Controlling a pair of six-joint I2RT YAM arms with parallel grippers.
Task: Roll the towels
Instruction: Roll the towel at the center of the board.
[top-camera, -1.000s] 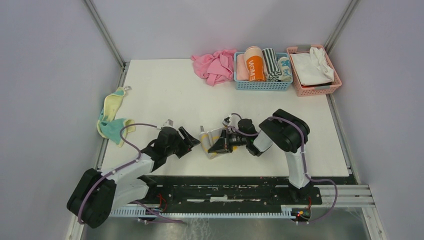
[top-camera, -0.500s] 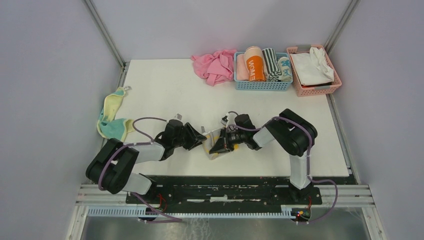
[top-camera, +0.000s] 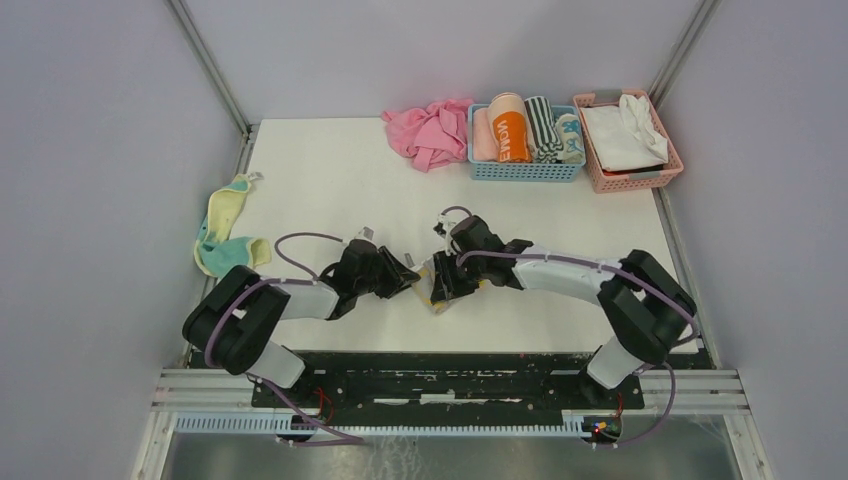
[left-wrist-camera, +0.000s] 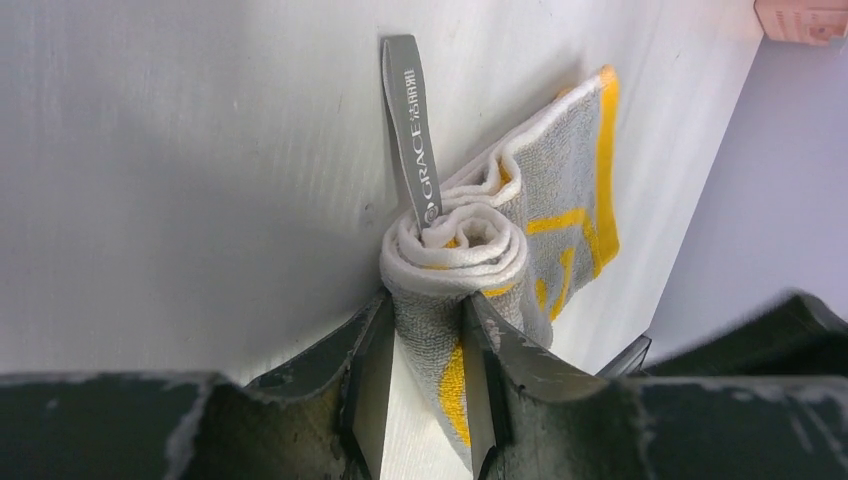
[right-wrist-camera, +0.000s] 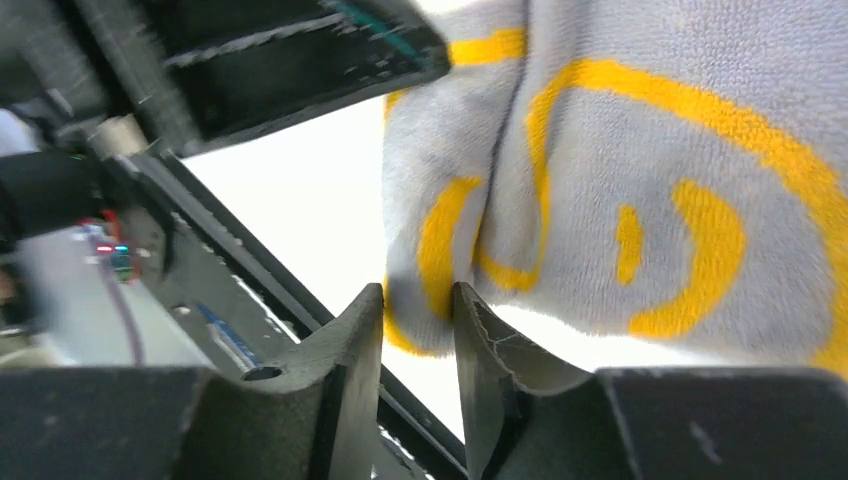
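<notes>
The grey towel (left-wrist-camera: 545, 200) with yellow marks is seen lying on the tabletop (top-camera: 330, 180) between the two tools, which are pointed at each other from either side. Its rolled end is pinched between the fingers of the left tool (left-wrist-camera: 428, 310). The spiral of the roll is seen just beyond the fingertips, and a grey hanging loop (left-wrist-camera: 408, 120) is laid flat ahead of it. The fingers of the right tool (right-wrist-camera: 416, 297) are held slightly apart at the towel's opposite end. A fold is seen between the tips, but whether it is gripped cannot be told. The pale yellow towel (top-camera: 228, 235) is seen crumpled well apart, far to the left of the left tool.
</notes>
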